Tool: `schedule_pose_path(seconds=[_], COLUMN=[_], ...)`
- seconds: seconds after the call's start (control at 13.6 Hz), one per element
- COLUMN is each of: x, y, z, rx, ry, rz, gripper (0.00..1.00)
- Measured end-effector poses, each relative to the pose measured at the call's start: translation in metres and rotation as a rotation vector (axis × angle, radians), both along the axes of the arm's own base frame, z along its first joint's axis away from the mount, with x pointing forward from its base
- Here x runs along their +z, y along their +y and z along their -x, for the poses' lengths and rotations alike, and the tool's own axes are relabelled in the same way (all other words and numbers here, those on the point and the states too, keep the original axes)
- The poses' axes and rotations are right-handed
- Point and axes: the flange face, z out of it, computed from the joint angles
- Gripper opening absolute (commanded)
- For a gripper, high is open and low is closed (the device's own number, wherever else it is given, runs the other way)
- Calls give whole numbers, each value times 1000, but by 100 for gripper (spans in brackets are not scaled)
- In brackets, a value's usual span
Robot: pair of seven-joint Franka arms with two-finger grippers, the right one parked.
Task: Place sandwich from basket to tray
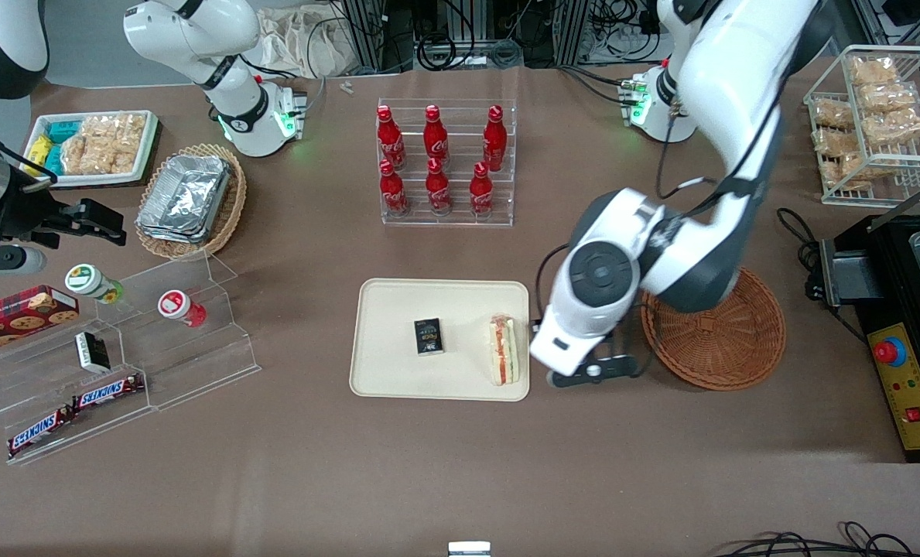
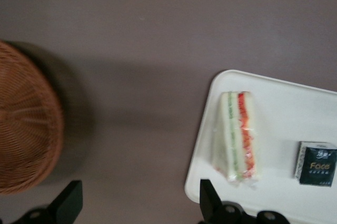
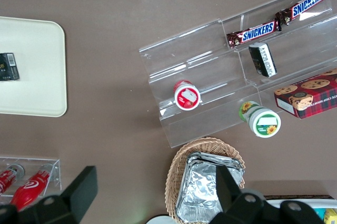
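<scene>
Sandwich (image 2: 236,135) on tray (image 2: 279,113); gripper (image 2: 141,203) open, front view hides fingers

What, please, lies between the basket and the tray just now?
Bare table in the left wrist view. In the front view the open end effector hangs over that stretch between basket and tray, clear of the sandwich.

A wide brown surface (image 1: 460,480) fills almost the whole scene, matte and evenly lit from above, with soft shadows. At its edge farthest from the front camera, black cables (image 1: 460,46) lie tangled around metal frame legs (image 1: 367,31). A pale cloth bag (image 1: 305,39) is there too. More cables (image 1: 815,545) curl at the nearest edge.
</scene>
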Motion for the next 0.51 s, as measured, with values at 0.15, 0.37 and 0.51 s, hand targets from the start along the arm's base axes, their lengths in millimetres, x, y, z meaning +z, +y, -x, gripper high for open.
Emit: schedule_pose_path(seconds=[0.15, 0.37, 0.51], x=[29, 71, 97], y=[41, 103, 148], z=[7, 24, 32], rx=[9, -35, -59], ry=[-1, 5, 3], rz=[0, 41, 50], gripper=[100, 100, 100])
